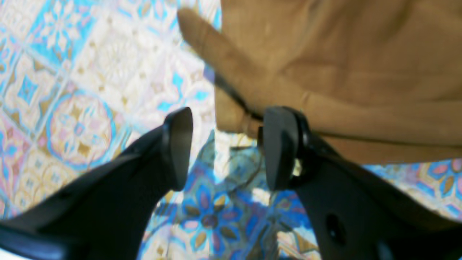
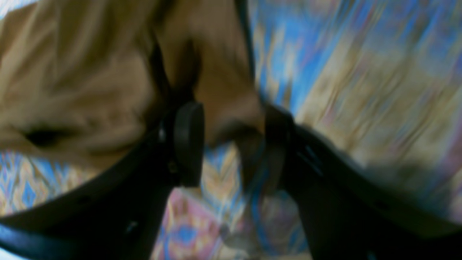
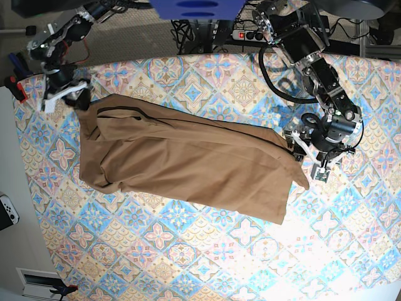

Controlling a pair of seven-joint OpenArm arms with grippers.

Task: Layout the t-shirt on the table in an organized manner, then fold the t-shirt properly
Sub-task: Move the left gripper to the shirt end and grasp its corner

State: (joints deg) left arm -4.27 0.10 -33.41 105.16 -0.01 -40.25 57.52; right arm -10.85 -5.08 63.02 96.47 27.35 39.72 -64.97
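The tan-brown t-shirt (image 3: 188,157) lies spread in a long band across the patterned table (image 3: 188,251), with folds along it. My left gripper (image 1: 231,148) is open, well above the table, with the shirt's edge (image 1: 343,72) just beyond its fingertips; in the base view it (image 3: 299,145) is at the shirt's right end. My right gripper (image 2: 232,144) shows its jaws apart in a motion-blurred view, with shirt cloth (image 2: 90,90) at and beyond the tips. In the base view it (image 3: 80,100) is at the shirt's upper left corner.
A power strip with cables (image 3: 244,34) lies behind the table's far edge. A white controller (image 3: 6,210) sits on the floor at the left. The table's left edge runs close to my right arm (image 3: 56,37).
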